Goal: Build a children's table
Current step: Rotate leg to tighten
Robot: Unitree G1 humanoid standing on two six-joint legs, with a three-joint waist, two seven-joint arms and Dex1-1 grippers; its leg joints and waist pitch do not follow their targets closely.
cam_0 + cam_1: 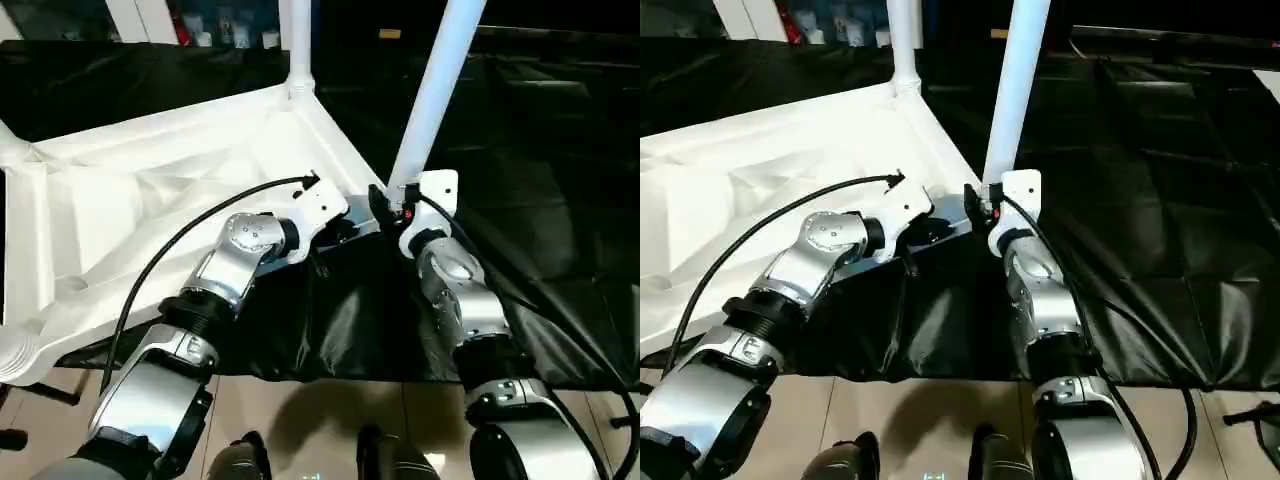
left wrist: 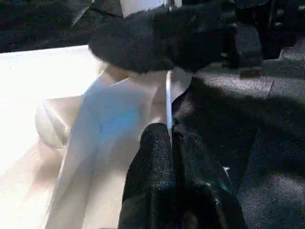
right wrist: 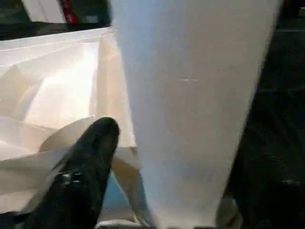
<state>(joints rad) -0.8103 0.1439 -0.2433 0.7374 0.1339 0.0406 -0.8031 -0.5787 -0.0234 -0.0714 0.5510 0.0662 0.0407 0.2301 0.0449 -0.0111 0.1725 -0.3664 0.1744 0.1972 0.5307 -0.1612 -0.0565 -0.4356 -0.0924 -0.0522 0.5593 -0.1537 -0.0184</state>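
One upright leg stands at the far corner, a tilted one at the near corner; black sheet point(image 1: 560, 190) beside lies open.

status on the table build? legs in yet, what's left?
Done: the tabletop lies underside up on the black sheet, and the far-corner leg stands in its socket. In hand: the right gripper is at the base of a second, tilted leg at the near corner; whether that leg is fully seated is unclear. The left gripper is shut at the top's edge. Left: fully seating the near-corner leg, then presumably flipping the table upright.
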